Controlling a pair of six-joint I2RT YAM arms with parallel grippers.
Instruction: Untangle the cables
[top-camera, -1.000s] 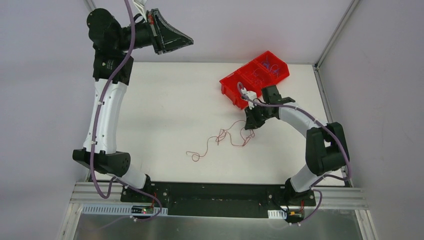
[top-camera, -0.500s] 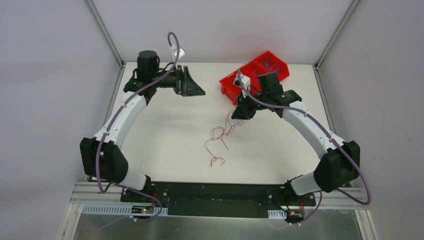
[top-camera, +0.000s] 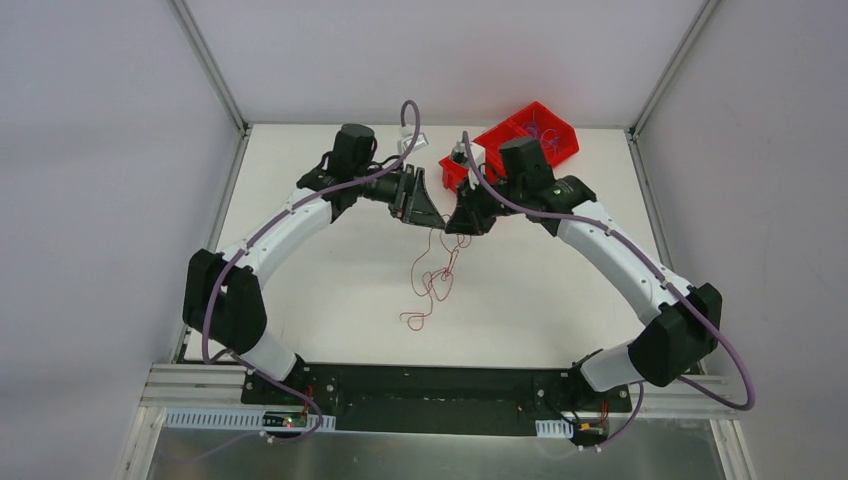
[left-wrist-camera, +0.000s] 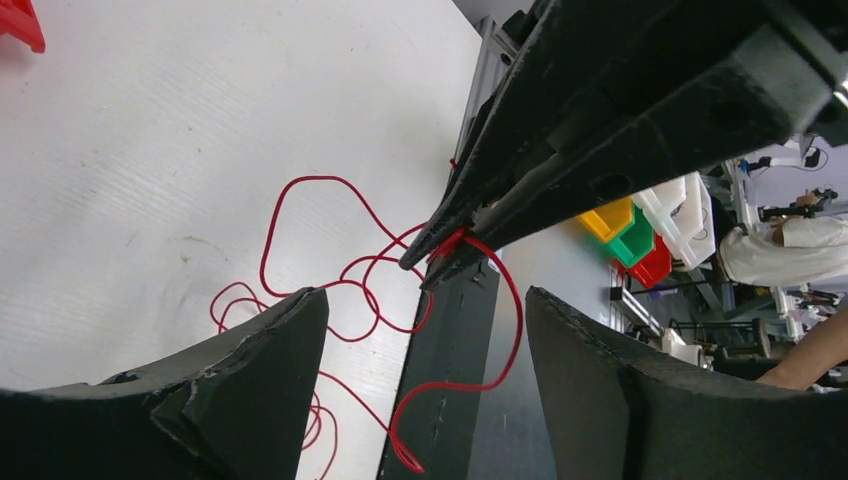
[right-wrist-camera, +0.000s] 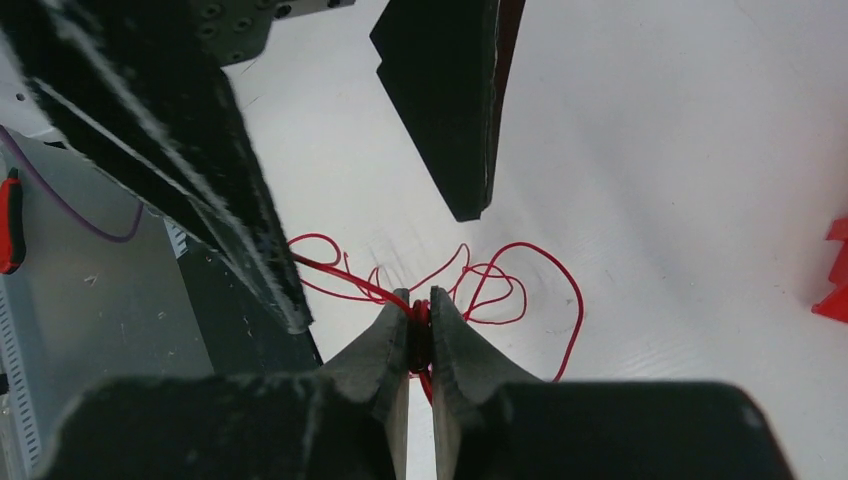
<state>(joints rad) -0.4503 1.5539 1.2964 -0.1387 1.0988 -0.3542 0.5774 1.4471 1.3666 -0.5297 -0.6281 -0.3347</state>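
The cables (top-camera: 436, 280) are thin red wires in a loose tangle, trailing from my right gripper (top-camera: 458, 224) down onto the white table (top-camera: 330, 270). That gripper (right-wrist-camera: 420, 298) is shut on a bunch of red strands, and loops (right-wrist-camera: 581, 308) spread out beyond it. My left gripper (top-camera: 426, 214) faces the right one tip to tip, just left of it. Its jaws (left-wrist-camera: 425, 295) stand wide apart. A red loop (left-wrist-camera: 517, 325) hangs in the gap without touching either finger. The right gripper's pinched tips (left-wrist-camera: 440, 255) show just ahead of the left one.
A red bin (top-camera: 525, 140) with compartments stands at the back right, right behind the right arm; thin bluish wires (top-camera: 545, 128) lie in its far compartment. Metal frame posts rise at the table's back corners. The black base rail (top-camera: 430, 385) runs along the near edge.
My left arm swung in from the back left to face the right gripper, and its jaws opened. The right gripper rose and shifted slightly left, lifting the red tangle.
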